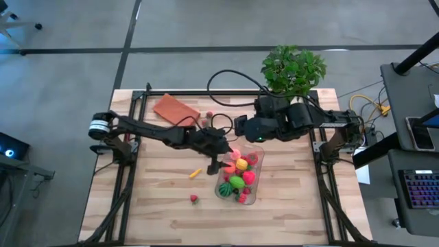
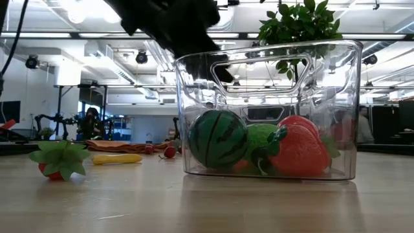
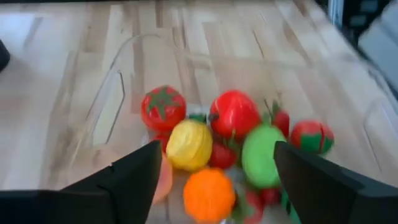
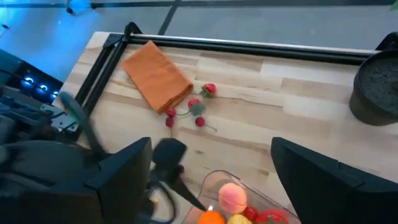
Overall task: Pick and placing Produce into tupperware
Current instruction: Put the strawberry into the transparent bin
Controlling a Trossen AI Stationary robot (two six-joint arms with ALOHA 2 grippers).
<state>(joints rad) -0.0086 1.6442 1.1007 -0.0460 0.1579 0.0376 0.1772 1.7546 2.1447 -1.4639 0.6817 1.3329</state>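
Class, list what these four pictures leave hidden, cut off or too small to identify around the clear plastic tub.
- High view: part of the tub's left rim, hidden beneath the arm.
- Low view: the rear toy produce, masked by the striped green melon in the clear plastic tub.
- Left wrist view: the orange fruit, cut off by the edge.
- High view: the small red piece, too small to identify.

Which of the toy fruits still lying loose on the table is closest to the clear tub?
The small yellow-orange piece, lying just left of the tupperware. The strawberry lies farther out, and the red cherries sit far back by the orange pad.
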